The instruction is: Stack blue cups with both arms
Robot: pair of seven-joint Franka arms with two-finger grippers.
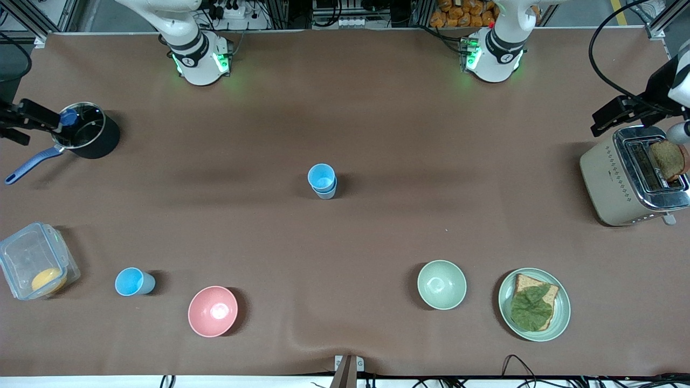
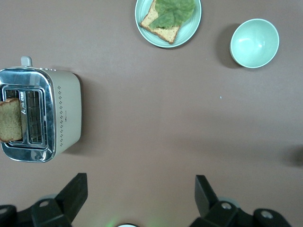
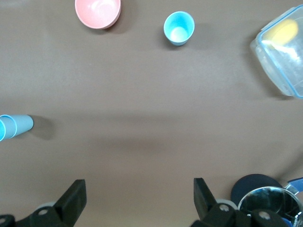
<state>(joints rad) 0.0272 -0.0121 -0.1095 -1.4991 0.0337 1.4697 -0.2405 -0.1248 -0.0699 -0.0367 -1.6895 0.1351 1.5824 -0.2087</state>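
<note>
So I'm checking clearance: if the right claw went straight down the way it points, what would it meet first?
Probably bare table. The open right claw points at empty brown surface; the pot sits off to one side, the stacked blue cups well off the other.

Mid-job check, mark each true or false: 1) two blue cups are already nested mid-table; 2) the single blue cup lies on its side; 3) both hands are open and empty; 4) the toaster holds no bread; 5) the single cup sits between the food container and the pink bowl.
1) True: the stacked blue cups stand mid-table.
2) False: the single blue cup stands upright.
3) True: the left hand and right hand are open, holding nothing.
4) False: the toaster holds a bread slice.
5) True: it is between the food container and pink bowl.
</note>
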